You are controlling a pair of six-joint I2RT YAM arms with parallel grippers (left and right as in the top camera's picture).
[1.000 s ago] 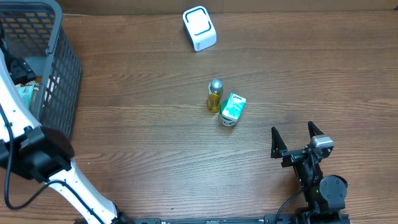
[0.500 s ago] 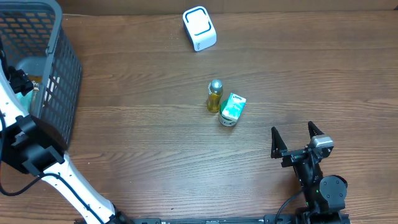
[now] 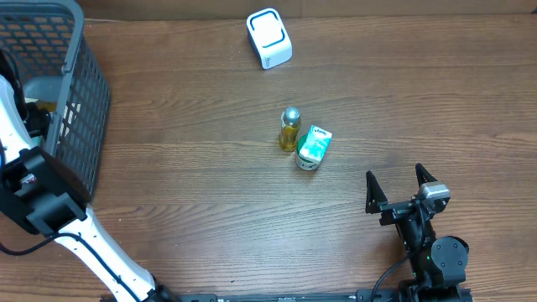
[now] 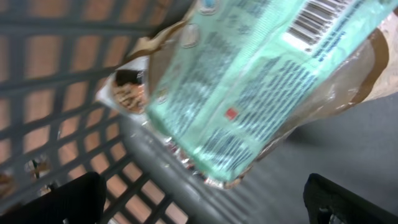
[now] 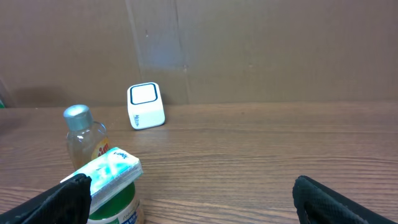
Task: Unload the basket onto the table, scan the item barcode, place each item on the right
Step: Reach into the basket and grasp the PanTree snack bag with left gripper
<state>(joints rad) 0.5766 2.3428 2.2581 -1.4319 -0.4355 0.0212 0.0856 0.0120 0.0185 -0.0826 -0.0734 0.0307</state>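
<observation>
**Both grippers wide apart; packet in front of the left one, inside the basket**

Your left gripper point(image 4: 205, 202) has its jaws spread fully apart, one dark finger point(image 4: 59, 199) at each lower corner of the wrist view. Straight ahead of it, beyond the fingertips, lies a mint-green packet point(image 4: 249, 81), tilted, with its printed back facing the camera. The barcode point(image 4: 320, 22) sits at the packet's far right end. You cannot tell whether the fingers touch the packet. Around and behind the packet is the grey mesh of the basket point(image 4: 62, 93). From overhead, your left arm point(image 3: 38, 189) reaches over the basket point(image 3: 80, 101) wall, and the gripper itself is hidden inside.

Your right gripper point(image 3: 394, 180) also stands with its jaws apart, well above the table point(image 3: 210, 210). Ahead of it and to its left stand a green-topped tub point(image 5: 112, 180) and, just behind that, a small bottle point(image 5: 84, 140) of yellow liquid with a silver cap. The two are side by side, close enough that you cannot tell if they touch. Well beyond them, near the table's far edge, sits the white scanner point(image 5: 145, 106).
</observation>
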